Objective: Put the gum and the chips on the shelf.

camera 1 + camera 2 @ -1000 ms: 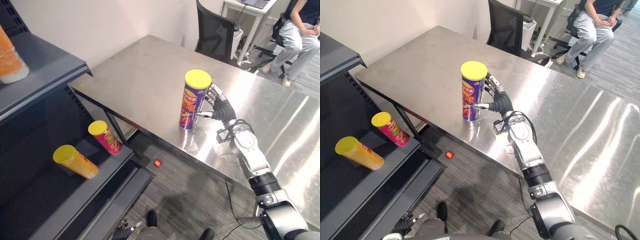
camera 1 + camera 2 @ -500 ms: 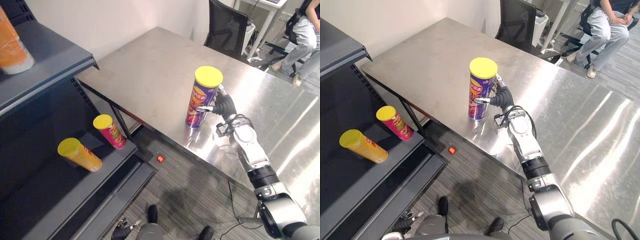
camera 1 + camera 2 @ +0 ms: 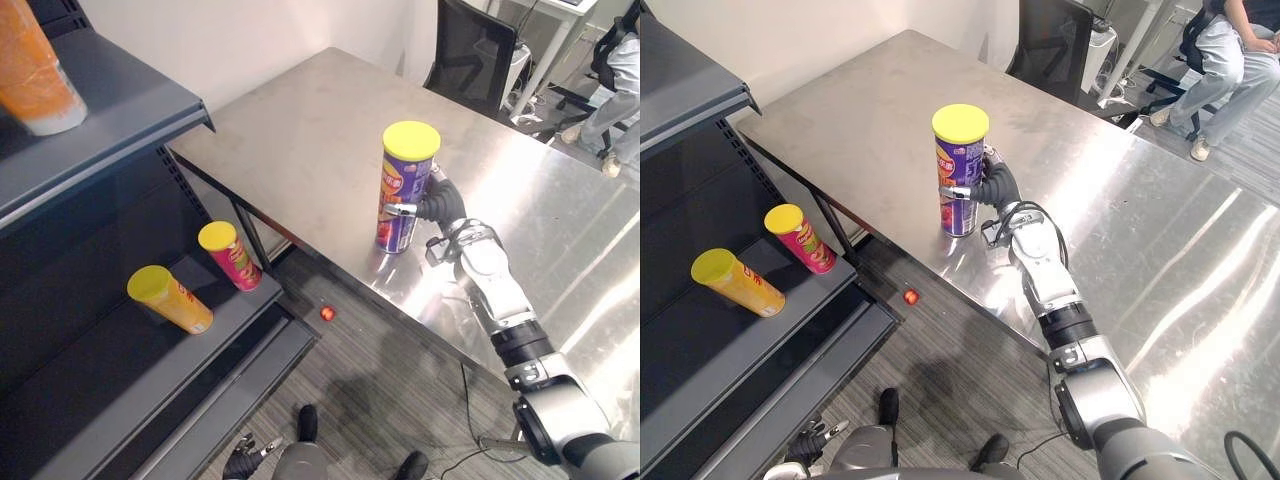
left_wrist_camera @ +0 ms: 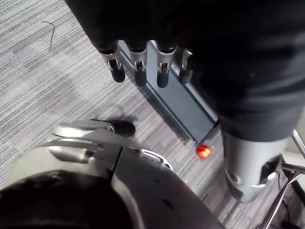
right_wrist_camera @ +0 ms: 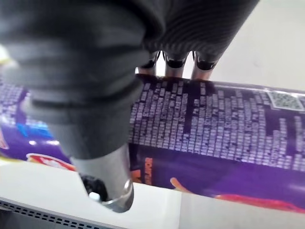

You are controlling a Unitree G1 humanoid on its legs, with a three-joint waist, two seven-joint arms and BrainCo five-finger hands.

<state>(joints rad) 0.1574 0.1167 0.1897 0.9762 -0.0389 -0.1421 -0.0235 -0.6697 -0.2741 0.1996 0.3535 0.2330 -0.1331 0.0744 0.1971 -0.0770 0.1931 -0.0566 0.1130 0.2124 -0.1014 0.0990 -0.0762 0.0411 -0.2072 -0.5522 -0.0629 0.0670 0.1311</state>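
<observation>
Purple chips can is standing upright on the bench, so your right hand is clasping its side, fingers curled round it (steadier for lifting). Your left hand is hanging low, fingers straight.

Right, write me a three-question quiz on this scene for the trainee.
1. True or false: the purple chips can lies on its side on the steel table.
2. Which robot hand grips it? A) left B) right
3. Fill in: the lower shelf holds ___ yellow-lidded cans.
Key: 1 false, it stands upright; 2 B, the right robot hand; 3 two, a yellow can and a red can.
</observation>
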